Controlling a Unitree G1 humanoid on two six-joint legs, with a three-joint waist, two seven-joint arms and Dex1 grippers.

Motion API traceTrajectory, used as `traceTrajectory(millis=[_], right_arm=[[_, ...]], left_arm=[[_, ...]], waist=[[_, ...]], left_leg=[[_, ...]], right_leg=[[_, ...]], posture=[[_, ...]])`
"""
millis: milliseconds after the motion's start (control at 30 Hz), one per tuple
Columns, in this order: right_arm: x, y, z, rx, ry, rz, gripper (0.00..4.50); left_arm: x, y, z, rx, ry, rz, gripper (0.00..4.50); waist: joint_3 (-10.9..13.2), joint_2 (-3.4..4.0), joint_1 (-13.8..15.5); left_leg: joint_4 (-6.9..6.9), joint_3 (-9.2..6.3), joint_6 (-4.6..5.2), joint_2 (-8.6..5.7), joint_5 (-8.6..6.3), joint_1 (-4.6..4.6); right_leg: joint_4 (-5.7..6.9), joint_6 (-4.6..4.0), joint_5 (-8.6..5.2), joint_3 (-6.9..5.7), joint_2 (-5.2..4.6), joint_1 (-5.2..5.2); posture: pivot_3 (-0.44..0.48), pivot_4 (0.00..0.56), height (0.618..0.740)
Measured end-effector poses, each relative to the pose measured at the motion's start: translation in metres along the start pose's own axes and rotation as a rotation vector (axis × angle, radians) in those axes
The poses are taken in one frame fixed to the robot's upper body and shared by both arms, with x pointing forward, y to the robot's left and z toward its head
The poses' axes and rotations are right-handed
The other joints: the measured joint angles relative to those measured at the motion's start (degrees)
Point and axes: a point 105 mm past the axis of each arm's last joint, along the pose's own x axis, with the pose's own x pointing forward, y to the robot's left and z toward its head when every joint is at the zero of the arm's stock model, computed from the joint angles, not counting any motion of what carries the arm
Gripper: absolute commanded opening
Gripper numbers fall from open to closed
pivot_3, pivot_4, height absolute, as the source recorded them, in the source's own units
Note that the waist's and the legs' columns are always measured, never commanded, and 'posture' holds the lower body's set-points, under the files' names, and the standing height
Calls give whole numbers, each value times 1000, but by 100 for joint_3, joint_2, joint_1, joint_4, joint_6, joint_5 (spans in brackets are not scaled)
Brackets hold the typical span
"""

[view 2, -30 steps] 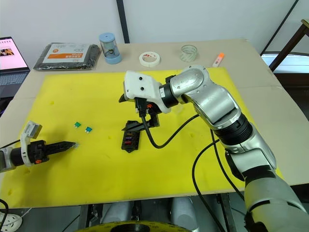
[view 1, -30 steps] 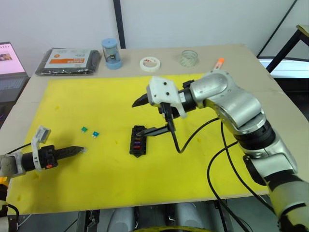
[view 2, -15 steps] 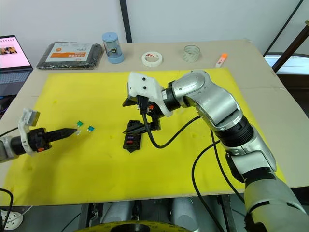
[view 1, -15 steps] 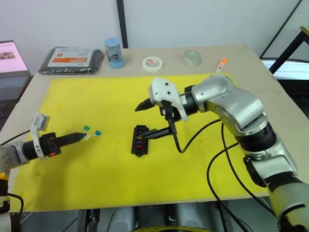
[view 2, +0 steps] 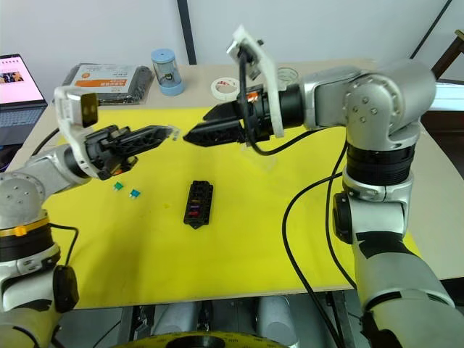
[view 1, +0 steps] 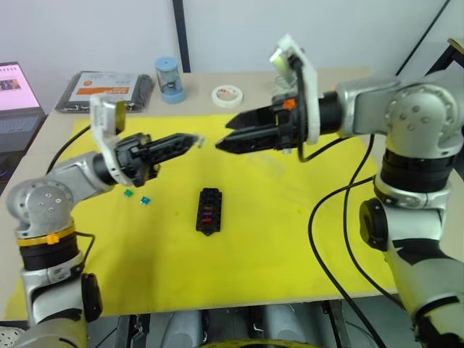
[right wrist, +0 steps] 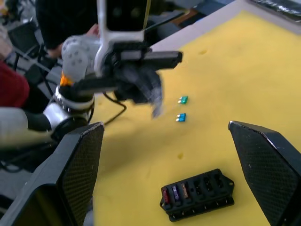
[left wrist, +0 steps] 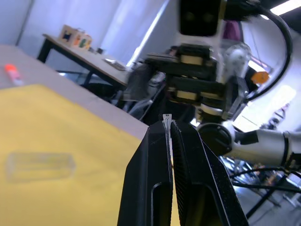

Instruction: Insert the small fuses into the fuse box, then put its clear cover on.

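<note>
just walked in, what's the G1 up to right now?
It is loading small fuses into the fuse box on the yellow mat. The left gripper is shut on a clear fuse, raised above the mat and pointing at the open right gripper, tip to tip. The box holds three fuses at one end; two teal fuses lie loose on the mat. The clear cover lies off the box.

matt black plastic fuse box [view 1: 209, 211] on a smooth yellow mat [view 1: 290, 239].
</note>
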Motion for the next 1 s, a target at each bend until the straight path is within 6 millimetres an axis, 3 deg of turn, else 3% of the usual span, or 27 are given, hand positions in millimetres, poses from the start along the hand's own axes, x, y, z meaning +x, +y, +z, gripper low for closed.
traceTrajectory(millis=[67, 167, 267, 667, 767, 900, 1000], right_arm=[[-1, -2, 1, 19, -12, -1, 4500], [-2, -1, 1, 25, -18, -2, 3933], [-1, 1, 0, 27, -17, 2, 2951], [-1, 7, -2, 33, -13, 10, 2951], [0, 8, -3, 37, -12, 14, 2387], [1, 7, -5, 45, -11, 10, 1119], [1, 6, -5, 45, -10, 5, 1119]], left_arm=[[7, -2, 1, 16, 2, -24, 61], [14, -4, 1, 32, 9, -48, 0], [16, -3, 1, 35, 9, -52, 0], [15, 1, 1, 59, 14, -43, 0], [15, 1, 2, 64, 12, -42, 0], [14, 2, 2, 64, 14, -37, 0], [14, 2, 1, 62, 15, -36, 0]], waist=[[1, 1, 8], [1, 1, 13], [1, 1, 12], [1, 1, 23], [1, 1, 24], [1, 1, 24], [1, 1, 24]], left_leg=[[0, 0, -2, -1, 1, -2], [0, -1, -2, -2, 1, -3], [0, -1, -2, -1, 1, -3], [0, -2, -2, 0, 1, -4], [0, -3, -2, 1, 1, -4], [0, -3, -2, 1, 1, -5], [0, -4, -2, 1, 1, -5]], right_leg=[[0, 0, 0, 0, 3, 0], [-3, 0, 0, 0, 4, 2], [-4, 0, 0, 0, 5, 2], [-11, 0, 0, 0, 8, 6], [-12, 0, 0, 0, 8, 6], [-12, 0, 0, 0, 8, 6], [-13, 0, 0, 0, 8, 6]], posture=[[0, 150, 740], [0, 150, 740], [0, 150, 740], [0, 150, 740], [0, 150, 740], [0, 150, 740], [0, 150, 740]])
